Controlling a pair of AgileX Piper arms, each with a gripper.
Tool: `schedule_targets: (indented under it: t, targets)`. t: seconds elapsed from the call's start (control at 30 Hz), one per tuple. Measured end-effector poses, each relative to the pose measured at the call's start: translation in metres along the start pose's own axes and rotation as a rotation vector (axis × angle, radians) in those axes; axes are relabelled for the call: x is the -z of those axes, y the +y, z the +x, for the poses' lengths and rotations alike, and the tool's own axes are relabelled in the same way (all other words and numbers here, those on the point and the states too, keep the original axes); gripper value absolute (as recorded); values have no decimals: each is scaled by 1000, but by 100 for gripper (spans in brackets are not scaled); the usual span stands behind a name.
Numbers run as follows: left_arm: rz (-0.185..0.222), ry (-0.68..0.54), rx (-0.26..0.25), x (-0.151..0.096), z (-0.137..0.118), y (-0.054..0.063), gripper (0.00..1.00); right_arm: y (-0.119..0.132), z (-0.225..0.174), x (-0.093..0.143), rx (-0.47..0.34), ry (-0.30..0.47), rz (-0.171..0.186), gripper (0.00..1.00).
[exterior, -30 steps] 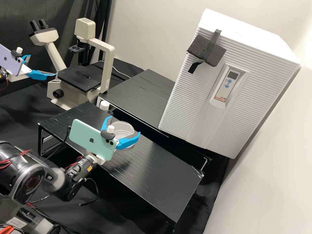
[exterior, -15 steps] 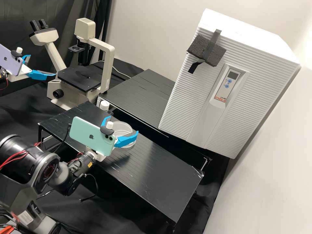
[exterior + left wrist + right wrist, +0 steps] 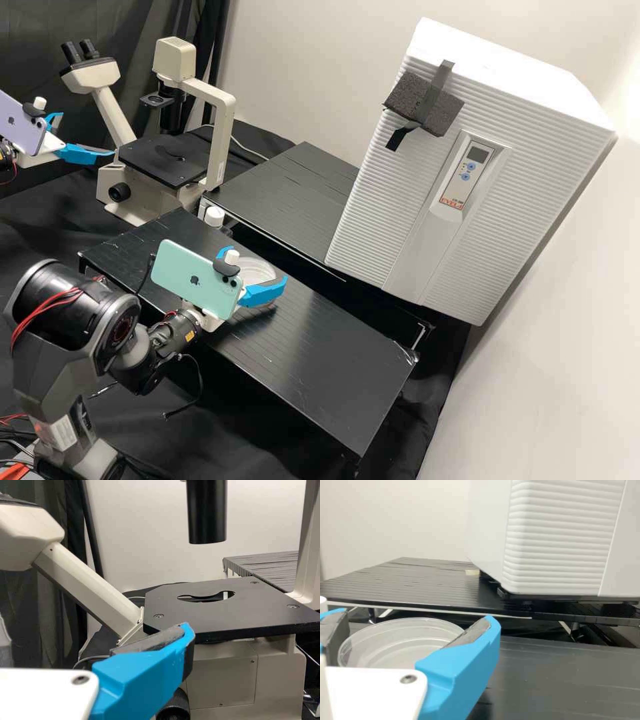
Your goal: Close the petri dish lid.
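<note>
From my station I have the petri dish (image 3: 257,267) on the near black worktop (image 3: 333,340); it is clear and round, so I read no long axis, and its broad face points up. My right claw (image 3: 255,265) is closed on the dish's lid (image 3: 402,630), one blue finger at either side of the rim, and a clear lower edge shows just under the nearer finger in the high view. How closely the lid sits on the base I cannot tell. The right arm (image 3: 73,387) comes in from the high view's lower left, its big joint raised, and slopes down through the wrist to the worktop's long edge. My left claw (image 3: 86,134) is at the same view's left edge beside the microscope (image 3: 223,143), its fingers spread, released, with nothing between them. As for markings, the green phone (image 3: 180,277) on the right arm and the lilac phone (image 3: 19,127) on the left each carry a dark logo on the back. The ribbed white cabinet (image 3: 533,220) has a control panel (image 3: 463,170) with a dark display, two blue buttons and a red printed strip beneath them. A pale label sits on the lower part of the right arm.
</note>
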Motion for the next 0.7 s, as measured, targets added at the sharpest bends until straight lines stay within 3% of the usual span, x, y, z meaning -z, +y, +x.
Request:
schedule_targets:
  t: [0.27, 0.3, 0.7]
  targets:
    - [0, 0, 0, 0, 0, 0, 100, -2, 4, -1, 8, -7, -2, 0]
    - [0, 0, 0, 0, 0, 0, 100, -2, 4, -1, 6, -6, -2, 100]
    - [0, 0, 0, 0, 0, 0, 100, 2, 4, -5, -11, -25, -5, 100]
